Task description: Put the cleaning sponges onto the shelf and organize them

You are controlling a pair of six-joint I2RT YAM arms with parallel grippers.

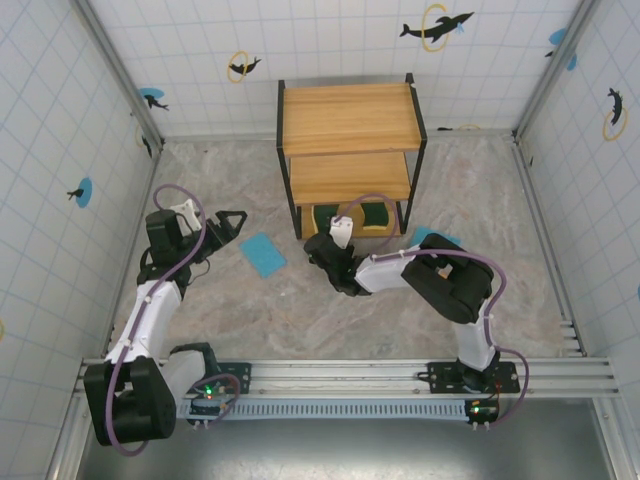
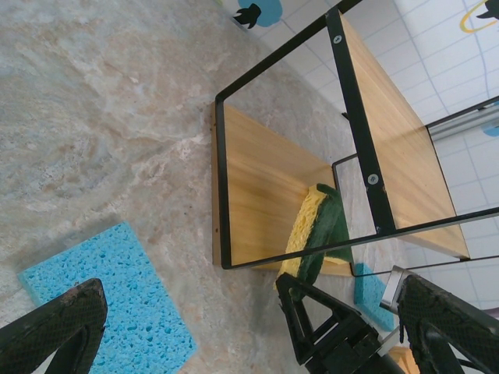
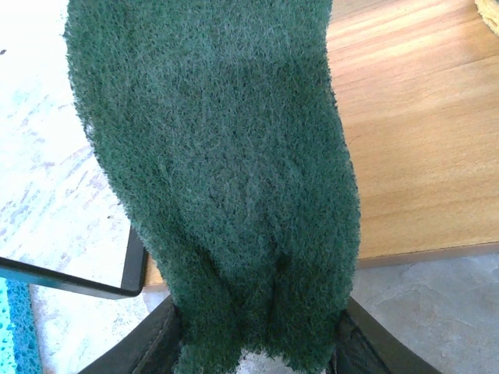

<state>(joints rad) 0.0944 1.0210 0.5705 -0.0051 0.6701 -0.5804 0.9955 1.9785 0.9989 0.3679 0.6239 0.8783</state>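
Dark green sponge (image 3: 226,171) gripped by its near end in the right claw (image 3: 257,351), abrasive face toward the wrist camera, extending from the fingers just in front of the lowest board of the shelf (image 3: 413,156). Holding it by one end leaves the rest free to pass in under the black frame; whether it touches the board cannot be told. Overhead, it sits at the shelf's 7 o'clock corner, with a second green sponge (image 1: 378,213) at its 3 o'clock on the same board, so like colours appear to be grouped on one tier. The two upper boards are bare. A light blue sponge (image 1: 262,254) lies flat on the tabletop (image 1: 300,310) at 8 o'clock from the shelf. The left claw (image 1: 232,225), spread wide and holding nothing, hangs at its 10 o'clock, probably staged for the next pick. A second blue sponge (image 1: 435,238) lies at the shelf's 5 o'clock, partly under the right arm
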